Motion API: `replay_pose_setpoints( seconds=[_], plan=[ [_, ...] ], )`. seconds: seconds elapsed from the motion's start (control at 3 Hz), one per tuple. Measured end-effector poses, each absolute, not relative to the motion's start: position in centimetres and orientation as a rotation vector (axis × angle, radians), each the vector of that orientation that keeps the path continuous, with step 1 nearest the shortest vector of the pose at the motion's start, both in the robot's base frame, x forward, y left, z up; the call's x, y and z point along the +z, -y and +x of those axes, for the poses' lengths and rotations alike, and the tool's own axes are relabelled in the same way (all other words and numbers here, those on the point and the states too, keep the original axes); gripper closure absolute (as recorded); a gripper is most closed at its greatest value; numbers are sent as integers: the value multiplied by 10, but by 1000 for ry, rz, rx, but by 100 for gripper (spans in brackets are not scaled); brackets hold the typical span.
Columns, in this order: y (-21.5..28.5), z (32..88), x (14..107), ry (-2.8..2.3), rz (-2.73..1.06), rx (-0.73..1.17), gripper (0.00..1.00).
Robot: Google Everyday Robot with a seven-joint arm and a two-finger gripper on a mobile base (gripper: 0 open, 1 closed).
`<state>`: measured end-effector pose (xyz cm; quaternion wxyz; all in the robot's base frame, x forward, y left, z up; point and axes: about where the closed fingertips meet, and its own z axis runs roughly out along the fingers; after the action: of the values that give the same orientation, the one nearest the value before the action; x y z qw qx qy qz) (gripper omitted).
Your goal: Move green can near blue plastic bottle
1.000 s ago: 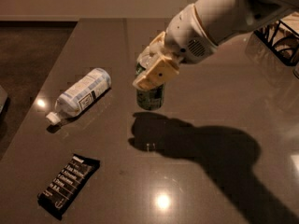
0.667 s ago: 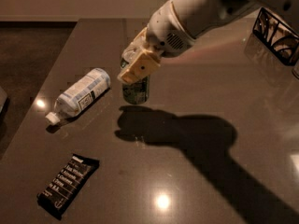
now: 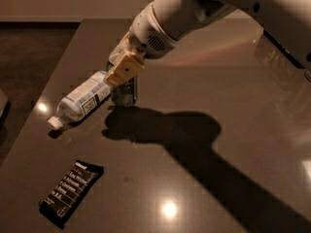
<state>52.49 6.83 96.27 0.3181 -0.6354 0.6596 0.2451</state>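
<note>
The green can (image 3: 124, 92) is held upright just above the dark table, right beside the upper end of the blue plastic bottle (image 3: 82, 101). The bottle lies on its side with its white cap pointing to the lower left. My gripper (image 3: 121, 68) comes down over the can from the upper right, its tan fingers (image 3: 125, 69) around the can's top. The can's top is hidden by the fingers. The can and the bottle look to be touching or nearly so.
A black snack bar wrapper (image 3: 71, 192) lies at the front left of the table (image 3: 218, 130). The table's left edge runs close to the left of the bottle. My arm's shadow falls across the table's middle toward the lower right.
My gripper has carried the green can leftward across the table, from well apart from the bottle to right beside it. The bottle and wrapper have not moved.
</note>
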Motion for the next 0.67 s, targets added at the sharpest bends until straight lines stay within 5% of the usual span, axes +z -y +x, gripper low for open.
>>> replay_pose_setpoints(
  seconds=[0.67],
  plan=[
    [-108,528,946,-1723,-1690,668,100]
  ],
)
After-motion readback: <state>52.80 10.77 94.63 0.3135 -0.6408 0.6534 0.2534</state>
